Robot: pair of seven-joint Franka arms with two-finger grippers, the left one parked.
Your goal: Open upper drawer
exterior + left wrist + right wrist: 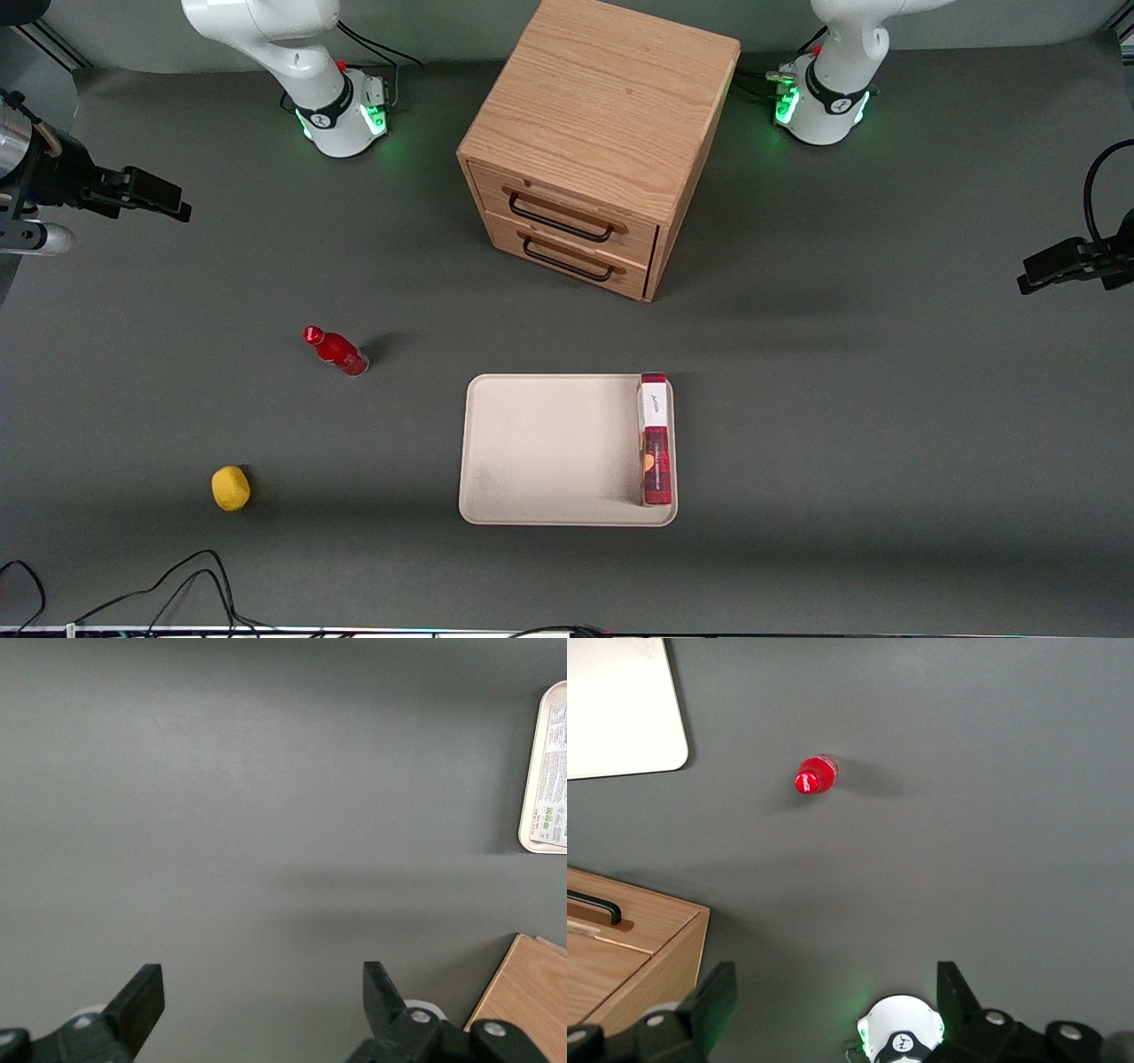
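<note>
Nothing done yet: upper drawer (562, 211) shut flush in cabinet (594, 106), handle untouched. Gripper (146, 197) hangs high toward working arm's end, jaws wide, empty.

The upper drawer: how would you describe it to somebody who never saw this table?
Find the wooden cabinet standing between the two arm bases. Its front holds two shut drawers with black wire handles; the upper drawer is the topmost. The gripper, fingers open, hangs far off, toward the working arm's end.
</note>
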